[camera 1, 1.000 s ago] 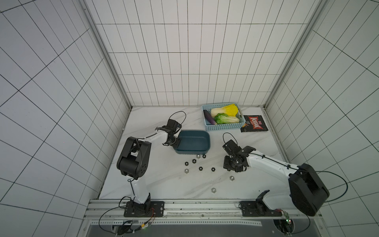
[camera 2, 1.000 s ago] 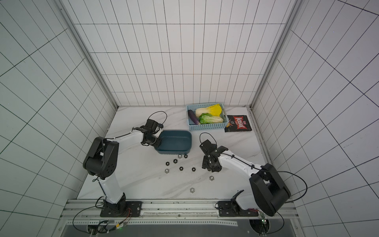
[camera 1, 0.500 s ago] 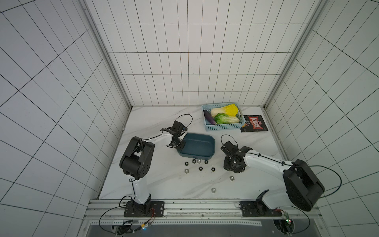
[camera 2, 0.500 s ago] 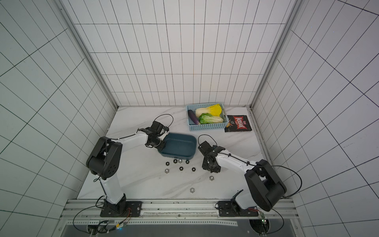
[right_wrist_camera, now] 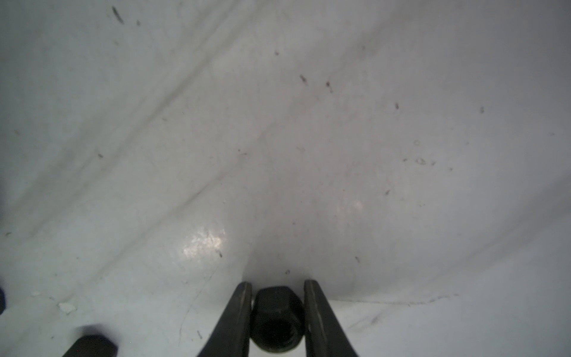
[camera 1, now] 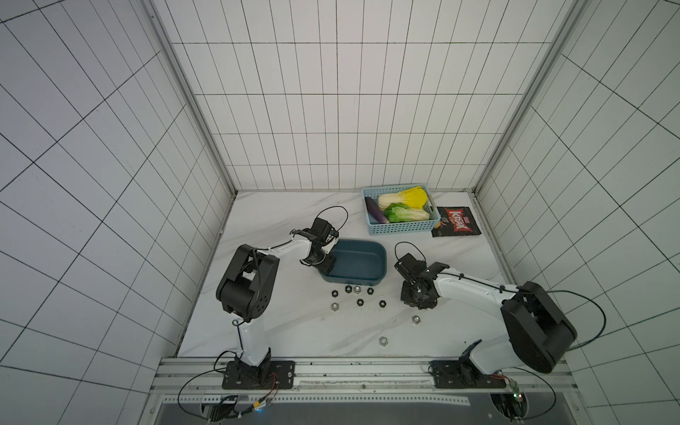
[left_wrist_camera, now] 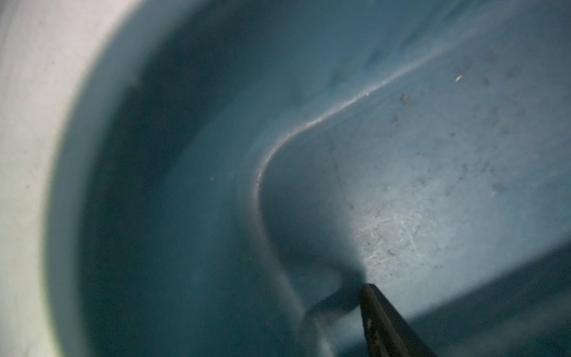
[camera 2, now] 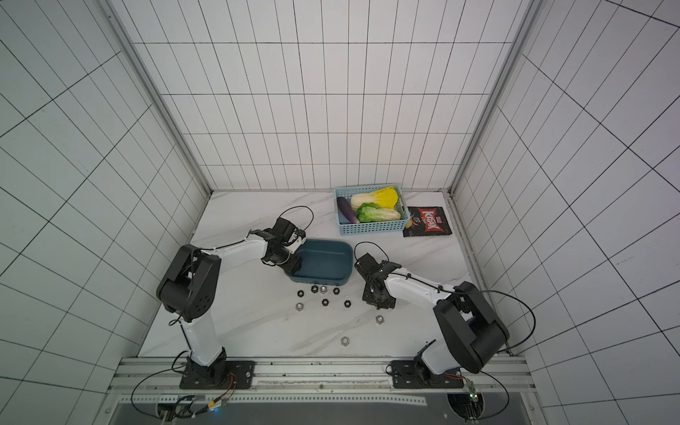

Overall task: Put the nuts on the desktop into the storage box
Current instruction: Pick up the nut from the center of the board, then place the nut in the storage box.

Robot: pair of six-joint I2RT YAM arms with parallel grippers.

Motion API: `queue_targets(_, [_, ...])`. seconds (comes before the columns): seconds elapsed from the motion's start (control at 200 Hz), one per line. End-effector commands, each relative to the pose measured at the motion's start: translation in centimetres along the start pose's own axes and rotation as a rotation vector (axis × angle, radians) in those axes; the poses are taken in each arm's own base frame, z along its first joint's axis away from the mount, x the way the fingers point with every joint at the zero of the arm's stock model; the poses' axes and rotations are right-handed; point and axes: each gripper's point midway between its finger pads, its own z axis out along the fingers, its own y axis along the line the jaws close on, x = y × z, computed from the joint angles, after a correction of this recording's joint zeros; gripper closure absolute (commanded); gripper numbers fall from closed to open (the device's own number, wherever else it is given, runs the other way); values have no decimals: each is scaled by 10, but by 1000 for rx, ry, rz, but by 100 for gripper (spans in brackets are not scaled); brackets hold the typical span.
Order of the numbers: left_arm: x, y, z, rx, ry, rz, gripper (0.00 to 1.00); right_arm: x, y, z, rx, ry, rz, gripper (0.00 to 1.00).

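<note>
My right jaws are clamped on a black nut (right_wrist_camera: pixel 276 318), one tip pressed to each side of it, low over the counter (right_wrist_camera: pixel 278 139). Only the right wrist view shows that grip. In both top views the end of my right arm (camera 1: pixel 419 294) covers the nut. That end stands at 4 o'clock from the box (camera 1: pixel 362 263), near it but apart. The other nuts (camera 1: pixel 360 302) lie loose on the counter at 6 o'clock from the box. I count nine in a top view: four in a row just beside its near wall, three a little nearer me, and two silver ones well apart toward 5 o'clock. A black one lies near my right arm's end, at its 9 o'clock. The right wrist view has a dark lump (right_wrist_camera: pixel 89 346) at its edge, too blurred to name. My left arm (camera 1: pixel 287 250) reaches the box's 8 o'clock corner. The top views hide my left jaws under the wrist, and the left wrist view shows only one jaw tip, inside the box close to its scuffed floor, but they are apart. At 1 o'clock from the box a light blue basket (camera 1: pixel 403 231) holds vegetables (camera 1: pixel 404 213), with a dark packet (camera 1: pixel 456 226) just beside it at 3 o'clock.
</note>
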Motion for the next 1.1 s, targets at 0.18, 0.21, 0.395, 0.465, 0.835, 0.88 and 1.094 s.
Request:
queue_targets(0.18, [-34, -4, -47, 52, -103, -15, 19, -1, -2, -16, -28, -34, -2, 79])
queue_targets(0.21, [-35, -4, -52, 57, -114, -20, 16, -3, -1, -20, -31, -42, -10, 79])
queue_targets(0.395, [-36, -6, -90, 100, -181, -28, 6, -24, 12, -53, -78, -107, -59, 79])
queue_targets(0.465, [-34, -4, -103, 123, -213, -39, 3, -34, 22, -67, -116, -140, -63, 79])
queue_targets(0.835, [-1, 16, -148, 317, -328, -100, 2, -76, 89, -118, -239, -220, -173, 78])
queue_targets(0.88, [4, 19, -148, 343, -326, -113, 2, -80, 100, -122, -250, -226, -191, 78])
queue_targets(1.094, [25, 33, -136, 375, -326, -151, 3, -95, 145, -115, -251, -240, -277, 78])
